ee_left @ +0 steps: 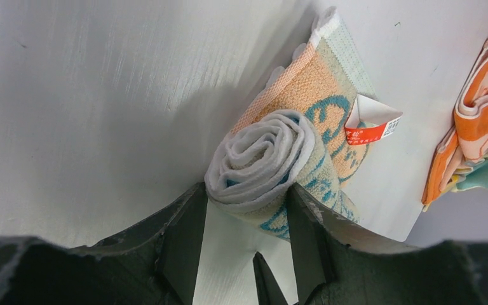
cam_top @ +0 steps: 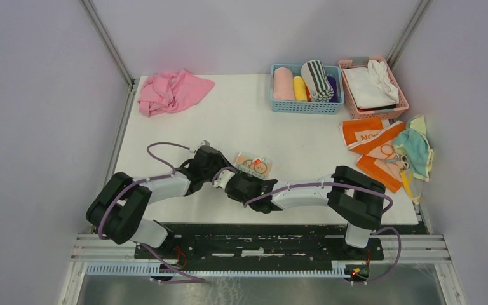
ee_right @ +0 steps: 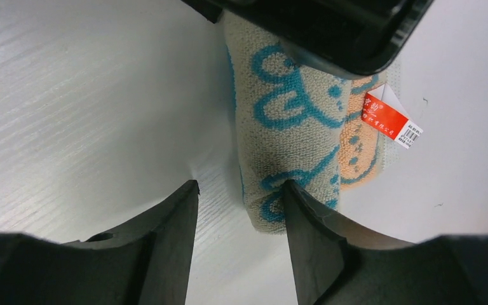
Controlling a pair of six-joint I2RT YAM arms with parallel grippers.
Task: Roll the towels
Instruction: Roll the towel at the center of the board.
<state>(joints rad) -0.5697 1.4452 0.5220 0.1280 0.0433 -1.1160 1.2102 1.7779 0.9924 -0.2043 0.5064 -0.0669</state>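
Black left hand (ee_left: pixel 244 197): closed on the coiled end of the pale towel (ee_left: pixel 260 159), one finger pressed into each side of the spiral.
Right hand (ee_right: pixel 238 197): open; one finger touches the roll's other end, while the other stands apart from it with bare desk (cam_top: pixel 260 127) between.
Towel in work: it lies on the desk between the two hands, which meet it from opposite ends. Most of it is wound tight. A short flat tail with a peach patch runs out beyond the left hand, with a red-and-white label (ee_left: pixel 372 124) at its edge.
Done, as I judge it: this roll is nearly complete, and four rolled towels (cam_top: pixel 318 79) stand in the blue basket (cam_top: pixel 305 108), far beyond the hands and to the right.
Left, as I judge it: the tail to wind in, then the orange towels (cam_top: pixel 368 136) and the teal-and-yellow towel (cam_top: pixel 413 149), which lie loose well to the right of the right hand. Likely also the crumpled pink cloth (cam_top: pixel 171 92) far beyond the left hand, and the white cloth (cam_top: pixel 368 86) in the pink basket (cam_top: pixel 381 112).
Counts: two hands; two baskets; four rolls in the basket (peach, yellow, striped, purple); one roll in hand; one pink cloth; one teal-and-yellow towel; at least two orange towels, overlapping, exact number unclear; white pieces cannot be counted.
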